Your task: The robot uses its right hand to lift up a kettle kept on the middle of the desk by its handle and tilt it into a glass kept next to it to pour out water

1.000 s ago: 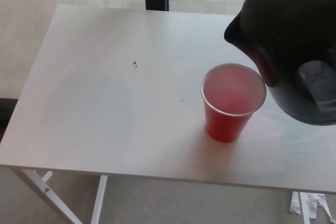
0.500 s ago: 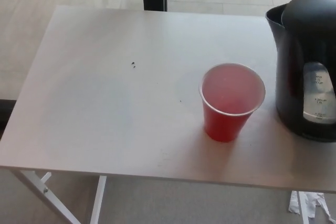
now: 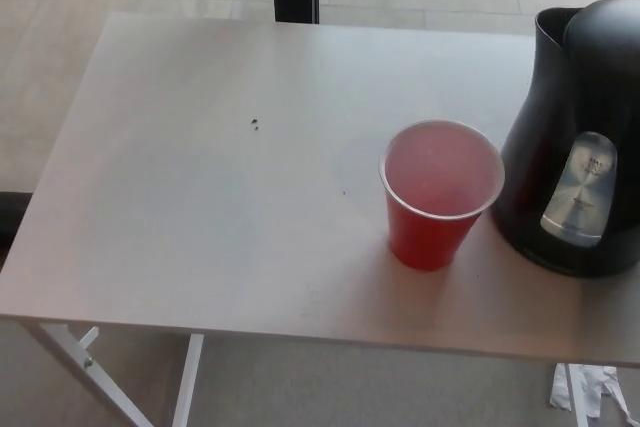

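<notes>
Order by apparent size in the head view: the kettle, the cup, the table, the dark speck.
1. Table
2. Kettle, partly cut off at the right edge
3. Cup
4. Speck

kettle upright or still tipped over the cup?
Upright. The kettle stands on its base on the desk, right of the red cup, spout clear of the rim. No hand in view.

kettle (image 3: 580, 137) right side and handle cut off by frame edge, gauge markings too small to read, tabletop (image 3: 200, 197) specks unidentifiable
</notes>
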Robot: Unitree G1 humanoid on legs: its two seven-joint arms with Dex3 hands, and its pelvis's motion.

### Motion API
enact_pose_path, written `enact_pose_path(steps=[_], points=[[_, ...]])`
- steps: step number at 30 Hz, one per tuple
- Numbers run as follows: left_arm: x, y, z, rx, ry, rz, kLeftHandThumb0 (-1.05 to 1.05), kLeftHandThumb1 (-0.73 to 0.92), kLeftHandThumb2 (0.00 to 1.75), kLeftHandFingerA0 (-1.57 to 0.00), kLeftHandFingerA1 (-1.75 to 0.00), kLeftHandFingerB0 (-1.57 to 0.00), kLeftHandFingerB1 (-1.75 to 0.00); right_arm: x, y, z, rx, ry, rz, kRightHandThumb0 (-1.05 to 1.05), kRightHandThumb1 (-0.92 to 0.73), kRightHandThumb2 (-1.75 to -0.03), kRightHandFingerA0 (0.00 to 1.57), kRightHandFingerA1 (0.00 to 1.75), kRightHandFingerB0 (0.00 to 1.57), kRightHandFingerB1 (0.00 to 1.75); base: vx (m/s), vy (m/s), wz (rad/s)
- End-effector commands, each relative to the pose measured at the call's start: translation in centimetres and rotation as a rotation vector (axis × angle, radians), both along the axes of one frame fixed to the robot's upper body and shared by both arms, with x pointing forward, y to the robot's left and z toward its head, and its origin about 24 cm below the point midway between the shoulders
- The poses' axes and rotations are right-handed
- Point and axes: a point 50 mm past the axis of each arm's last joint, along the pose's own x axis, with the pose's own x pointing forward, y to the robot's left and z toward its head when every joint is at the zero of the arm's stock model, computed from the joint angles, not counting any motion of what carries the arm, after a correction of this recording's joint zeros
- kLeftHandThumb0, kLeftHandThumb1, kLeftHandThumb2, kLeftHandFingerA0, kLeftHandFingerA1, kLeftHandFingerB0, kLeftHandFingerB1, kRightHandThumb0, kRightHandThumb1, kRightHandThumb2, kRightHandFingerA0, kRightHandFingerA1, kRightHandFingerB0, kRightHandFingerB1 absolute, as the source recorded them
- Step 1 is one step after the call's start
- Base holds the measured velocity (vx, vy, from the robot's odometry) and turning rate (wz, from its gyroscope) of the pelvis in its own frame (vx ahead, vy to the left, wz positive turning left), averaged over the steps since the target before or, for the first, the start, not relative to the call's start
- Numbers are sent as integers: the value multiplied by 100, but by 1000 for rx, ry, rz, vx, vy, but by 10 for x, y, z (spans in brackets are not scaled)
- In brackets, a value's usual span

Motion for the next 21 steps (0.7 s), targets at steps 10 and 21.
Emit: enact_pose_path(steps=[10, 21], points=[[-10, 3, -1, -2, 14, 33, -82, 92, 75, -61, -52, -40, -42, -15, -11, 0, -56, -11, 431, -80, -48, -79, 0, 2, 0, 0, 0, 0, 0], [-14, 3, -1, 7, 37, 18, -81, 92, 78, -52, -51, -36, -42, -19, -20, 15, -128, 22, 461, -100, -59, -93, 0, 30, 0, 0, 0, 0, 0]])
